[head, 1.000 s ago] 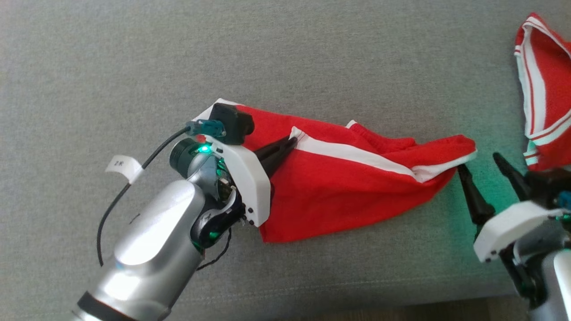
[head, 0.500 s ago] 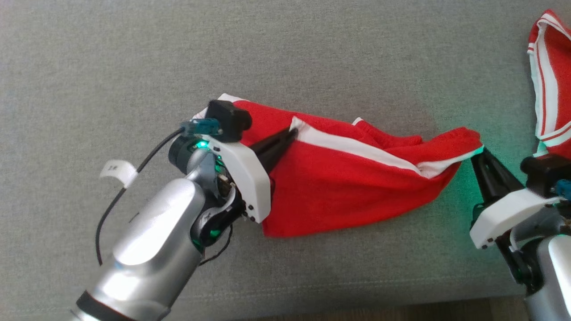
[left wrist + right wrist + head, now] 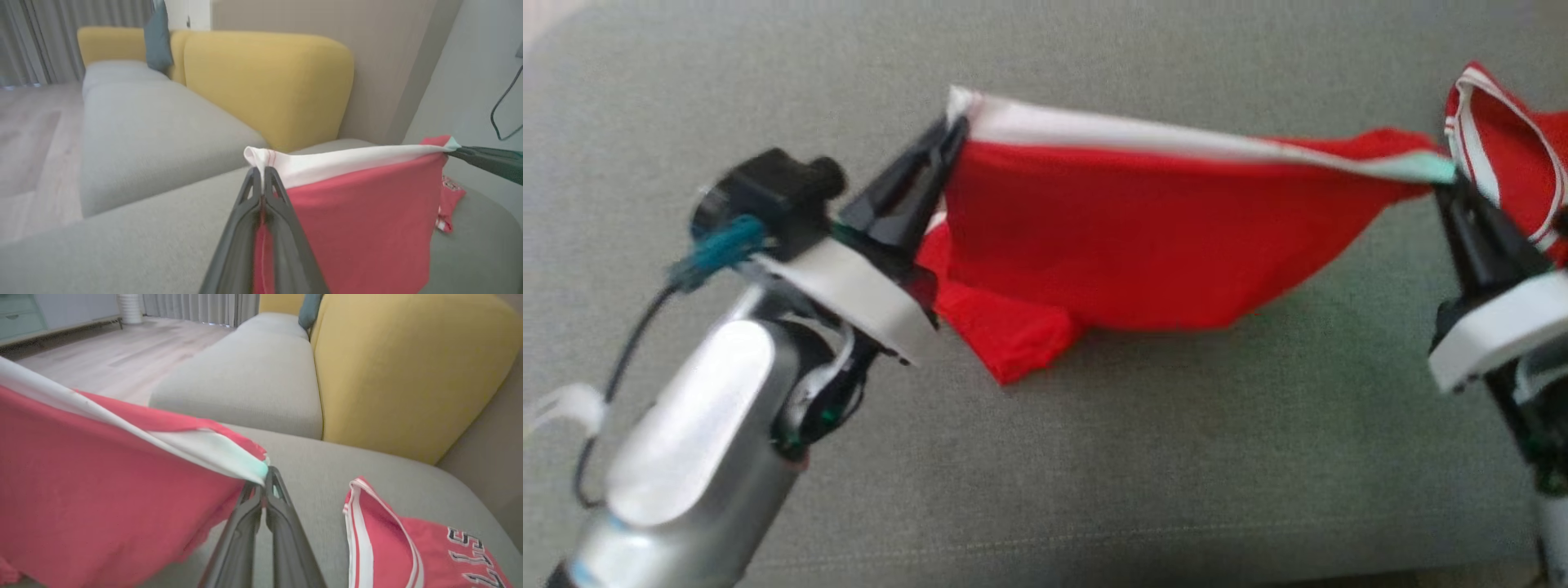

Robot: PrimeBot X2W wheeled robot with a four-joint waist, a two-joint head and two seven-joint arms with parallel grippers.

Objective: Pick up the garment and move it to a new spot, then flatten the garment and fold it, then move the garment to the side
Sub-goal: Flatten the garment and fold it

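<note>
Left hand (image 3: 954,132) and right hand (image 3: 1441,184) each clamp the garment (image 3: 1143,229) by its white edge, raised over the sofa (image 3: 1094,457); placing, flattening, folding remain

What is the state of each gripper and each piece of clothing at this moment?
left gripper: shut on one corner of the garment.
right gripper: shut on the opposite corner.
garment: held up, stretched between both grippers, rest hanging.
jersey: lying flat on the sofa.

A grey fabric sofa seat (image 3: 143,134) runs toward the left wrist view's upper left, backed by a mustard-yellow padded backrest (image 3: 265,81) and a teal cushion (image 3: 157,36). Pale wooden plank floor (image 3: 28,143) and grey curtains (image 3: 36,41) sit at that view's far left.
</note>
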